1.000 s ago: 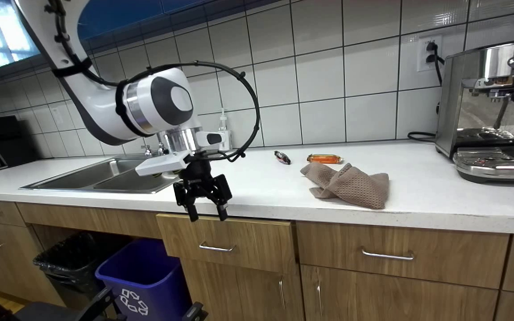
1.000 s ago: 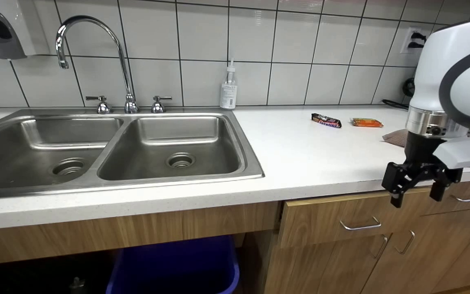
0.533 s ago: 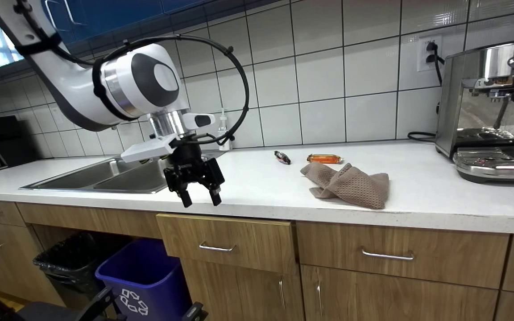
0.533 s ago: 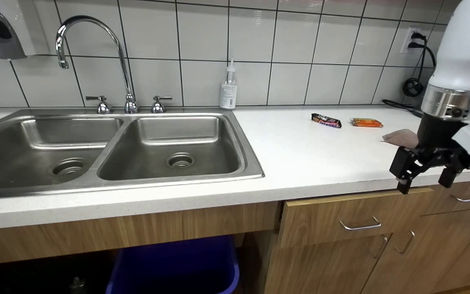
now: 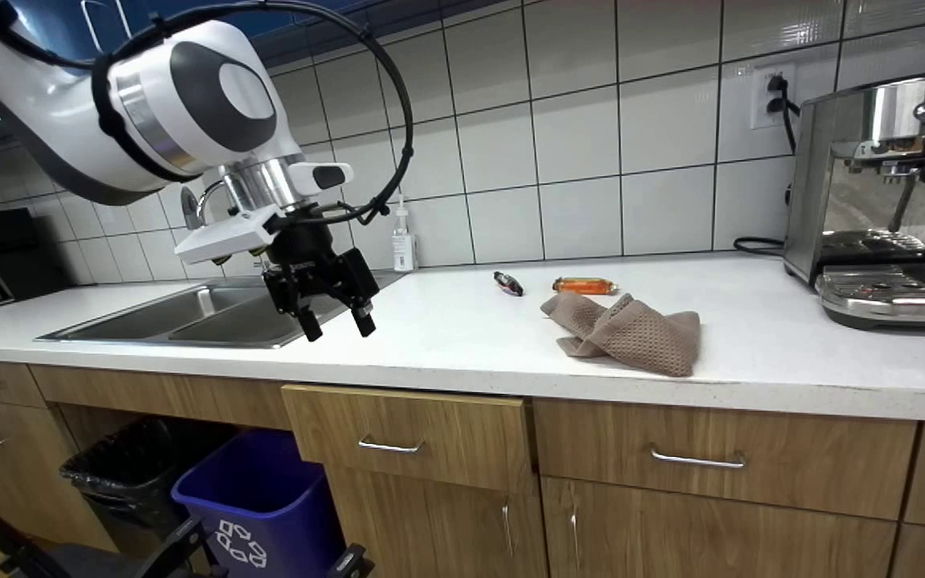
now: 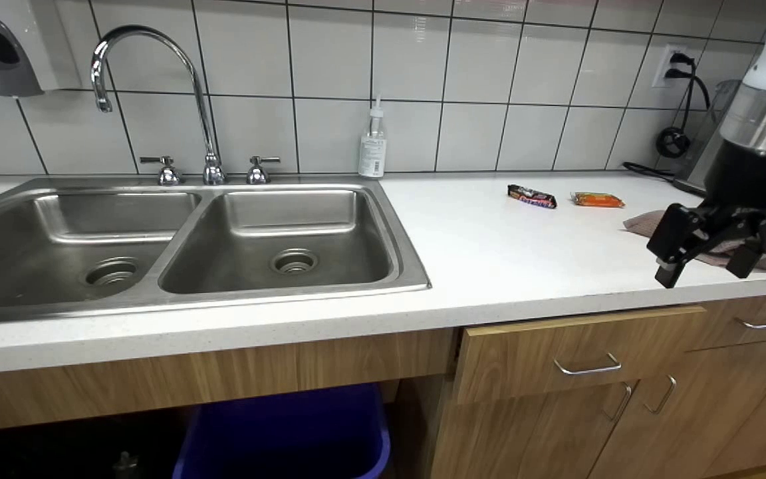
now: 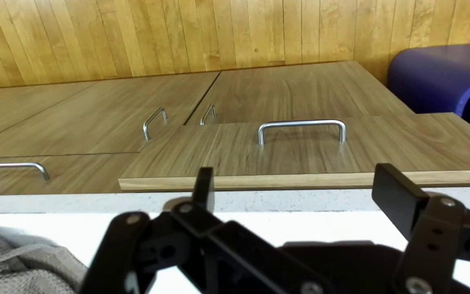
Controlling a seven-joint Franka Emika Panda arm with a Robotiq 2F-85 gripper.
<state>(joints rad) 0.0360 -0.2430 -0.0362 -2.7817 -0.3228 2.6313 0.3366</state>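
My gripper (image 5: 338,327) is open and empty, pointing down above the counter's front part. It also shows in an exterior view (image 6: 705,271), with part of the arm out of frame. In the wrist view its fingers (image 7: 294,173) are wide apart with nothing between them. Beyond them lies a wooden drawer (image 5: 334,417), standing slightly out from the cabinet, its top edge showing. Its silver handle (image 7: 302,123) is apart from the fingers. A crumpled brown cloth (image 5: 647,337) lies on the counter; part of it shows in the wrist view (image 7: 27,265).
A dark-wrapped bar (image 6: 532,196) and an orange packet (image 6: 597,199) lie behind the cloth. A double sink (image 6: 416,279), a faucet (image 6: 203,126) and a pump bottle (image 6: 373,150) are nearby. A coffee machine (image 5: 808,193) stands on the counter. A blue bin (image 5: 262,514) is below.
My gripper has risen from in front of the drawer to above the counter level, moving up and left in one exterior picture, up and right in another. The fingers stay apart. The drawer has not moved.
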